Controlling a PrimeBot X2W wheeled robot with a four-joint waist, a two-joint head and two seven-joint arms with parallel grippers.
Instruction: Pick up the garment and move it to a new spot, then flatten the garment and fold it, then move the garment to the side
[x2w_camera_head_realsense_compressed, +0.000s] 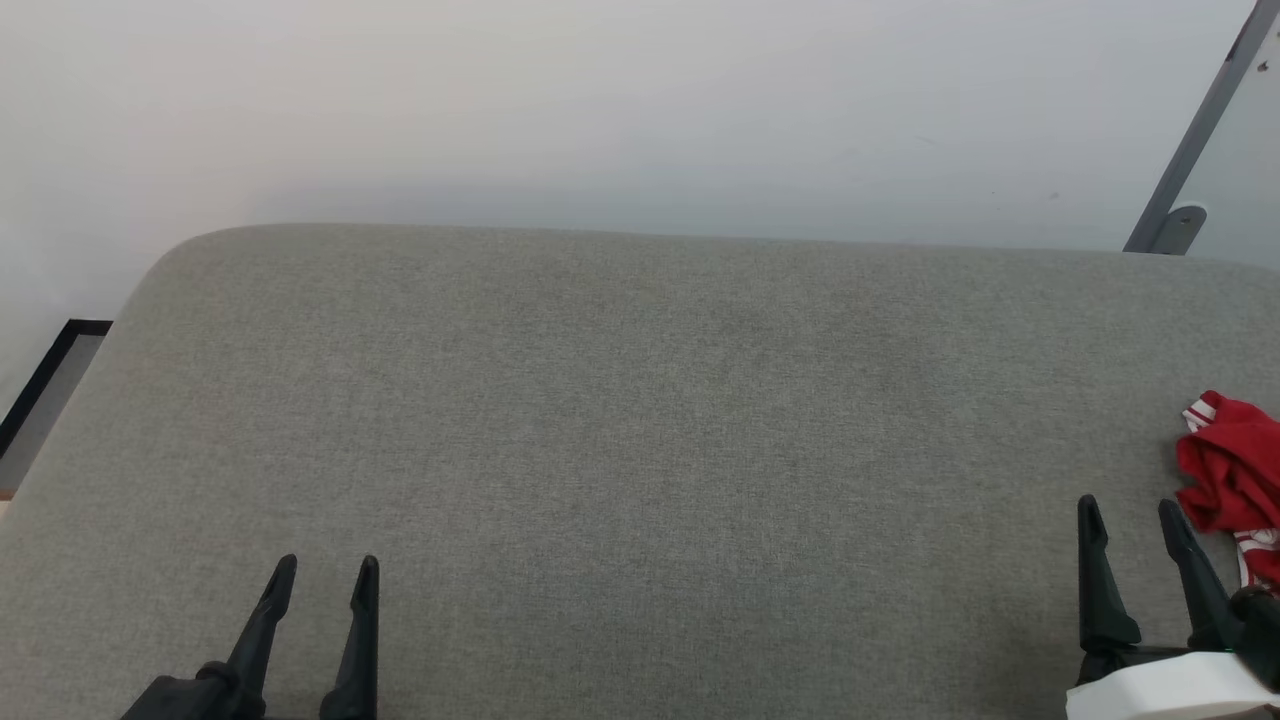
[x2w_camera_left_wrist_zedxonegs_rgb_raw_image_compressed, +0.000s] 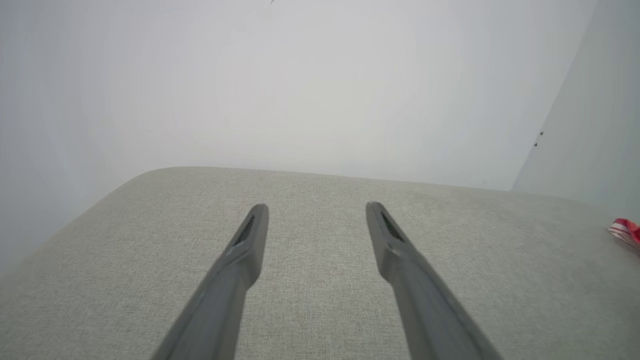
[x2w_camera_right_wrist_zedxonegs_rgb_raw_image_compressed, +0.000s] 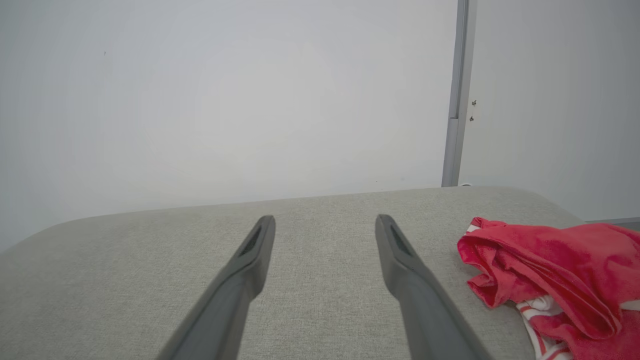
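Note:
The garment (x2w_camera_head_realsense_compressed: 1236, 472) lies crumpled at the far right edge of the grey padded surface (x2w_camera_head_realsense_compressed: 640, 420), red cloth with red-and-white striped trim. In the right wrist view the garment (x2w_camera_right_wrist_zedxonegs_rgb_raw_image_compressed: 555, 275) bunches to the right of my fingers, apart from them. A sliver of the garment (x2w_camera_left_wrist_zedxonegs_rgb_raw_image_compressed: 625, 231) shows at the right border of the left wrist view. My right gripper (x2w_camera_head_realsense_compressed: 1130, 508) stands open just left of the cloth, holding nothing. At the lower left my left gripper (x2w_camera_head_realsense_compressed: 328, 566) is open and empty over bare fabric.
A white wall rises behind the surface's rounded far edge. A grey metal post (x2w_camera_head_realsense_compressed: 1190, 140) slants at the upper right. Past the left edge a dark-framed strip of floor (x2w_camera_head_realsense_compressed: 50, 385) shows.

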